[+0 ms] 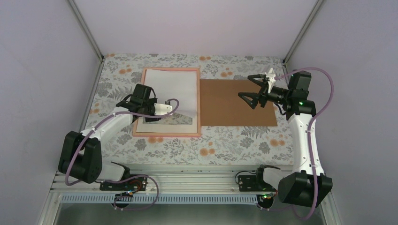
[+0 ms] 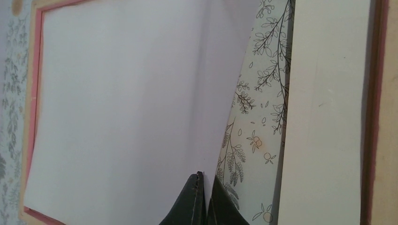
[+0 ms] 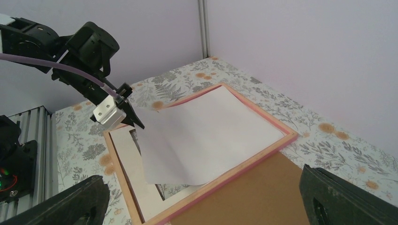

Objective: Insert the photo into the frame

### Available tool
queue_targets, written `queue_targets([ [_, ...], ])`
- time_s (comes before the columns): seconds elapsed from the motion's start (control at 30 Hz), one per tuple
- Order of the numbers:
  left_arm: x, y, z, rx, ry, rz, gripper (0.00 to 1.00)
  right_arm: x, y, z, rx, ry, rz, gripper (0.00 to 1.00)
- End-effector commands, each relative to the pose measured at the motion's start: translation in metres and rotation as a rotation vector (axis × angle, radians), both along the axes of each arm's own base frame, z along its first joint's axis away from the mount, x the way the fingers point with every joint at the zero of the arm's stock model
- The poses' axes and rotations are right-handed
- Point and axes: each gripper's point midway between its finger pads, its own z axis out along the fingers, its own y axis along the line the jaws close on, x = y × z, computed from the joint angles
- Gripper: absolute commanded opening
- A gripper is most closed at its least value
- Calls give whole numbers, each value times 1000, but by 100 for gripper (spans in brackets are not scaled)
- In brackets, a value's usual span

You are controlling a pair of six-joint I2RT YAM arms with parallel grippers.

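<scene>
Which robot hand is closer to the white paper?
The left. The left gripper is shut on one edge of the paper, holding that side up over the pink frame. The right gripper hovers open above the brown board, off to the side.

The top external camera looks steeply down from above and behind the arm bases, far enough back to take in the whole bench [image 1: 225,145]. The left wrist camera sits very close, looking down along the left pincer [image 2: 205,180] so the frame [image 2: 34,93] and photo [image 2: 122,103] fill the view. The right wrist camera hangs higher over the bench's right side and faces left across the backing board [image 3: 244,197]. All three views share the frame and the photo.
</scene>
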Motion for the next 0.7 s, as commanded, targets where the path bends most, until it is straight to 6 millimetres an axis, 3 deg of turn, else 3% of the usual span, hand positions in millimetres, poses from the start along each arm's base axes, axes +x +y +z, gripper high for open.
queue_targets([
  [0.0,7,-1,-9,-6,-10,40,3,-5,4,3,15,-8,27,100],
  [0.4,10,-2,-19,7,-23,62,7,-4,5,3,20,-5,30,100],
  [0.57,-7,-3,-23,25,46,10,42,-5,4,3,11,-8,28,100],
  [0.67,-13,-2,-20,35,80,-8,53,-5,4,3,12,-9,29,100],
])
